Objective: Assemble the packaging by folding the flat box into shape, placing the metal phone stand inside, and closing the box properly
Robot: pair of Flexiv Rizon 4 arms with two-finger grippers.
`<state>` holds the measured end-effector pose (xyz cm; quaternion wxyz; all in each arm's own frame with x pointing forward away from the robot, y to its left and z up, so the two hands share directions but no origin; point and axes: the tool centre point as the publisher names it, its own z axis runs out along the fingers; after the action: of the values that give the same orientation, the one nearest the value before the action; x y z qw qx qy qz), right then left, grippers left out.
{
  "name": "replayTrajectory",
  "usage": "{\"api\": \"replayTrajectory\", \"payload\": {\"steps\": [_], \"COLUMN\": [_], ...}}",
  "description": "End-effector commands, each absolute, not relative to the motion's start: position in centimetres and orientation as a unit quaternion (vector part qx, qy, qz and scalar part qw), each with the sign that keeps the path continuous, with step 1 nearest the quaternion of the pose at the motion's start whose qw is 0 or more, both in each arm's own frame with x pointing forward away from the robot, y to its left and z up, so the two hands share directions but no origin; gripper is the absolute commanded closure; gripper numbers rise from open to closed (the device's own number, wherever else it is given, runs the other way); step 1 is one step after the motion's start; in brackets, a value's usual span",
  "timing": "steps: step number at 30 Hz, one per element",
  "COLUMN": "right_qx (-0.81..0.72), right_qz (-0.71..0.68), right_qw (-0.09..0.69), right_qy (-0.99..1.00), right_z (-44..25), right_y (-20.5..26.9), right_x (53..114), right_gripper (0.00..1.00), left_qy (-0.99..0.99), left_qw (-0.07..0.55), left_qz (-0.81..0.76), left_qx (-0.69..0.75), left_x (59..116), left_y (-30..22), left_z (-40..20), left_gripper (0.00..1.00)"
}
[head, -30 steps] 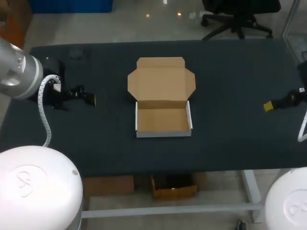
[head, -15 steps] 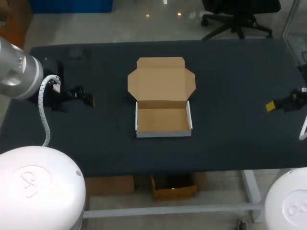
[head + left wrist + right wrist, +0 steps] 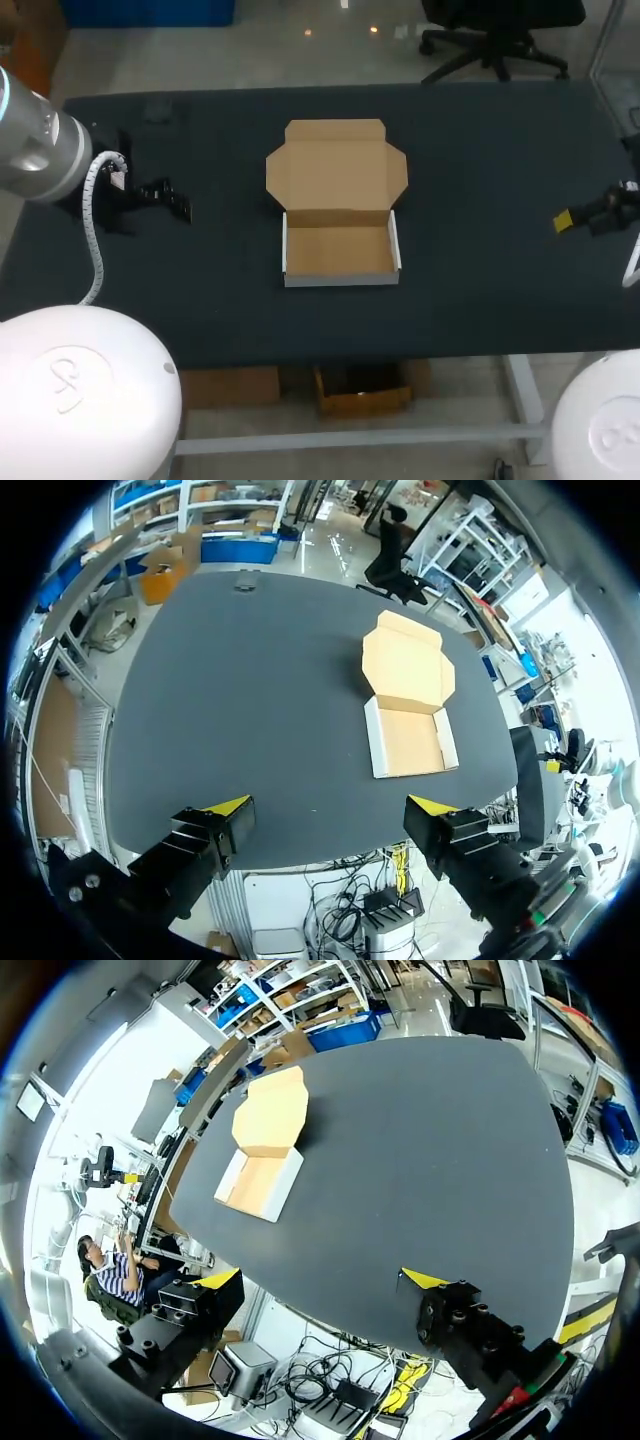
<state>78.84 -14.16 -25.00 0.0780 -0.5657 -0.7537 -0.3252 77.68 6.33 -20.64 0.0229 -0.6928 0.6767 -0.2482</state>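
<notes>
The box [image 3: 340, 205] sits near the middle of the bench [image 3: 480, 150], folded up but with its top open. Its tray [image 3: 338, 250] is the part nearest the robot: low upright walls, white on the outside, with the brown cardboard floor showing. The lid [image 3: 337, 165] is hinged along the tray's far wall and leans back above the bench beyond it, brown side up. It has a small flap on each side and a longer flap along its far edge. In the left wrist view the box [image 3: 410, 705] lies well ahead of the fingers and off towards the right-hand one. In the right wrist view it [image 3: 262, 1150] lies far ahead, over on the left-hand finger's side.

The left pincer [image 3: 180, 203] is over the left part of the bench, well apart from the box and pointing towards it. In its own view the left pincer [image 3: 330, 805] is spread wide, with only dark bench top between its yellow tips. The left arm [image 3: 35, 150] comes in from the left, with a white coiled cable [image 3: 93, 230] hanging beside it.

The right pincer [image 3: 565, 220] is near the right edge of the bench, also well apart from the box. In its own view the right pincer [image 3: 320, 1278] is spread wide too and touches nothing.
</notes>
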Motion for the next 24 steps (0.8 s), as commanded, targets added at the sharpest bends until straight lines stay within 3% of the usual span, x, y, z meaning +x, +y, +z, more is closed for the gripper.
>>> {"api": "replayTrajectory", "payload": {"steps": [1,24], "right_qx": [-0.565,-0.565], "right_qz": [-0.326,-0.326], "right_qw": [0.079,0.079], "right_qy": [-0.754,-0.754], "right_z": [-24.9,-24.9], "right_y": [-14.2,-14.2], "right_x": [78.7,78.7], "right_gripper": [0.0,0.0], "left_qy": [0.674,0.684], "left_qw": [0.026,-0.02], "left_qz": [-0.222,-0.117], "left_qx": [-0.704,-0.72], "left_x": [79.9,89.2], "left_y": [6.1,10.3], "left_z": [-21.6,-28.3], "left_gripper": [0.0,0.0]}}
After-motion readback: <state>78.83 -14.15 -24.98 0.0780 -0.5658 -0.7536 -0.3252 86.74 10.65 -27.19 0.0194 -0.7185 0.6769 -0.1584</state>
